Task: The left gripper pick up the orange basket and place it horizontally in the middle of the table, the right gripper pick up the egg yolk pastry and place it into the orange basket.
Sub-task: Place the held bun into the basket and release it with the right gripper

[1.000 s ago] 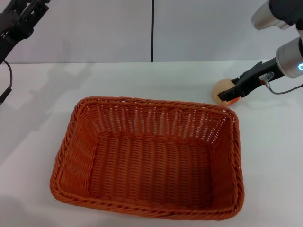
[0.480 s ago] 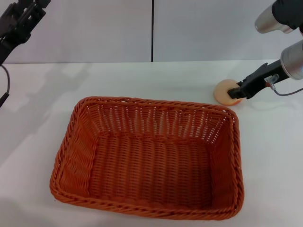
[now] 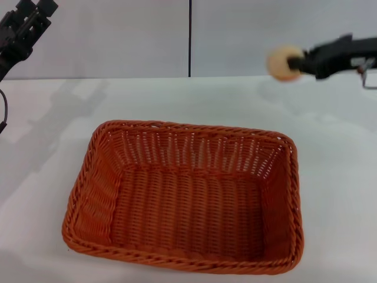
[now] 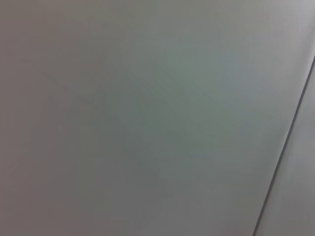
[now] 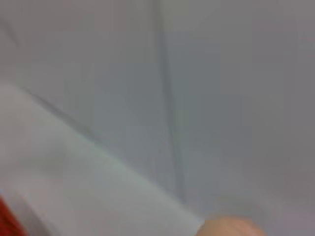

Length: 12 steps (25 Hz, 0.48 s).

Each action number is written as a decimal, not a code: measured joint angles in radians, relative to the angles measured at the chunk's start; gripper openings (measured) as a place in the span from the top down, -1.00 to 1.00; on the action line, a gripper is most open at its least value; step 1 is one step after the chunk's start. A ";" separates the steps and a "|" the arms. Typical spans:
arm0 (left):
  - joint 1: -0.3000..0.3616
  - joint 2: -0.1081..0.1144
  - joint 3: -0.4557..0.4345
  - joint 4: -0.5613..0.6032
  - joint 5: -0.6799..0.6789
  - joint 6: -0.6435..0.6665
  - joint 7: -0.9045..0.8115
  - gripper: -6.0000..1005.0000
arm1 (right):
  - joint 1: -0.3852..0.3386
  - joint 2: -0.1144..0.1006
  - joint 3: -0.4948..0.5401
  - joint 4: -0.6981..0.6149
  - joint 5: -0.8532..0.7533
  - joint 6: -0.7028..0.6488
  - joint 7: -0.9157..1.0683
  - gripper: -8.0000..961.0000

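Observation:
The orange basket lies flat in the middle of the white table, its long side across my view, with nothing inside it. High above the table's far right, my right gripper is shut on the egg yolk pastry, a cream-beige bun held well clear of the basket's far right corner. A sliver of the pastry shows in the right wrist view, along with a scrap of the basket. My left gripper is raised at the far left, away from the basket.
A grey wall with a dark vertical seam stands behind the table. Bare white tabletop surrounds the basket on the left, the right and the far side. The left wrist view shows only the wall.
My right gripper has lifted the egg yolk pastry off the table at the far right and carried it upward. The basket has not moved, and the left arm has barely shifted.

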 joint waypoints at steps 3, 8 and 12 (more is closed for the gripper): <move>0.001 0.000 0.000 0.001 0.000 0.000 0.000 -0.45 | -0.084 -0.006 0.022 -0.030 0.363 -0.141 -0.208 0.66; 0.000 -0.001 0.000 0.004 0.000 -0.004 -0.001 -0.45 | -0.110 -0.021 0.027 0.083 0.757 -0.422 -0.413 0.74; -0.004 -0.001 0.000 0.006 0.000 -0.005 -0.001 -0.45 | -0.063 -0.022 0.009 0.180 0.750 -0.486 -0.438 0.79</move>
